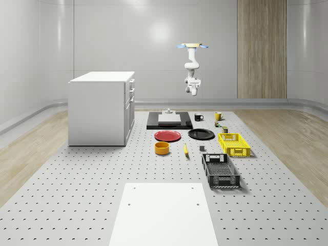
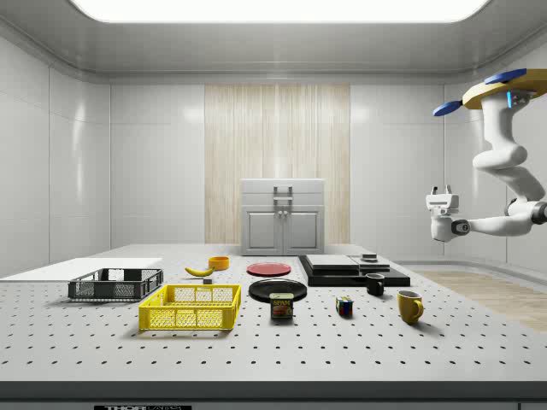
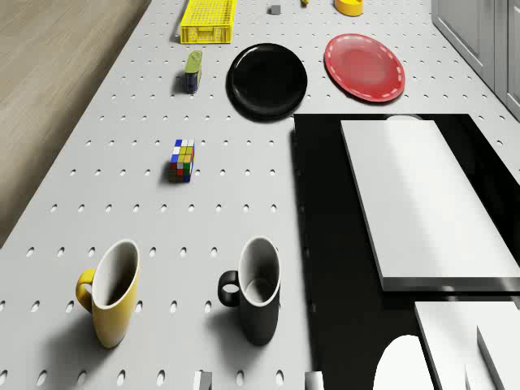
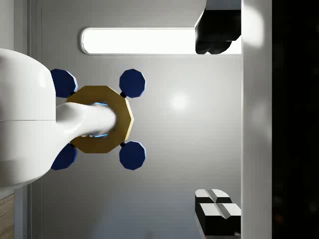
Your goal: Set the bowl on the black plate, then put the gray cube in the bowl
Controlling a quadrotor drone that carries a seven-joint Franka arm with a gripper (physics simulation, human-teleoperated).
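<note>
The yellow bowl (image 1: 162, 148) sits on the table in front of the red plate (image 1: 167, 136); the drone view catches it as the bowl (image 3: 349, 6). The black plate (image 1: 201, 134) lies bare to the red plate's right and appears again as the black plate (image 3: 268, 79). A small gray cube (image 1: 202, 148) rests near the yellow basket, seen from the drone as the gray cube (image 3: 275, 10). The drone (image 1: 192, 46) hovers high over the table's far end. My gripper (image 2: 440, 195) hangs far above the mugs, turned upward, open and holding nothing. The wrist view shows the gripper (image 4: 217, 124) facing the drone's underside.
A white cabinet (image 1: 102, 107) stands at the whole-scene view's left. A black platform (image 1: 154, 124) carries a white block. Black mug (image 3: 253, 290), yellow mug (image 3: 110, 292), Rubik's cube (image 3: 182, 160) and can (image 3: 192, 71) lie below the drone. Yellow basket (image 1: 234, 144), black basket (image 1: 220, 170), banana (image 1: 185, 149).
</note>
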